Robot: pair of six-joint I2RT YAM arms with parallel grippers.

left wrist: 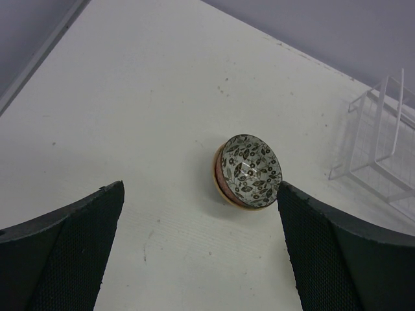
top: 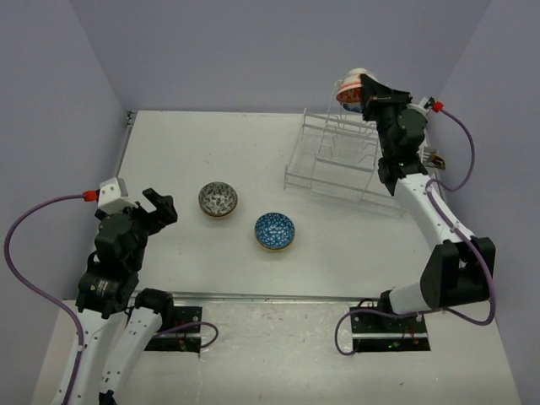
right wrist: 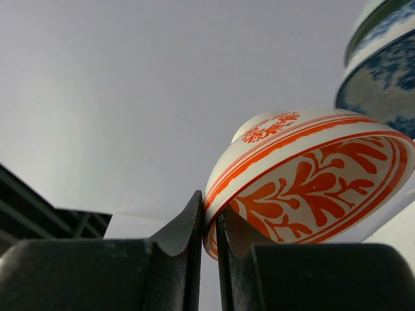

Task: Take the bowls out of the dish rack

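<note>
My left fingers (top: 161, 207) are spread wide, holding nothing, over the left side of the desk (top: 194, 143). Desk is flat, matte white and faintly specked, with pale lavender walls around it.

A round glazed bowl with grey leaf print (top: 218, 200) sits upright left of centre. The blue mosaic-patterned bowl (top: 275, 231) is near it to the right, not touching.

The white wire dish rack (top: 333, 160), with its ladder-like tier, stands far right. At its far top end my right fingers (right wrist: 209, 223) pinch the rim of a glossy white bowl with orange scrollwork (right wrist: 311, 184), tipped on edge. A blue-and-white bowl (right wrist: 382, 71) is just beside it.
</note>
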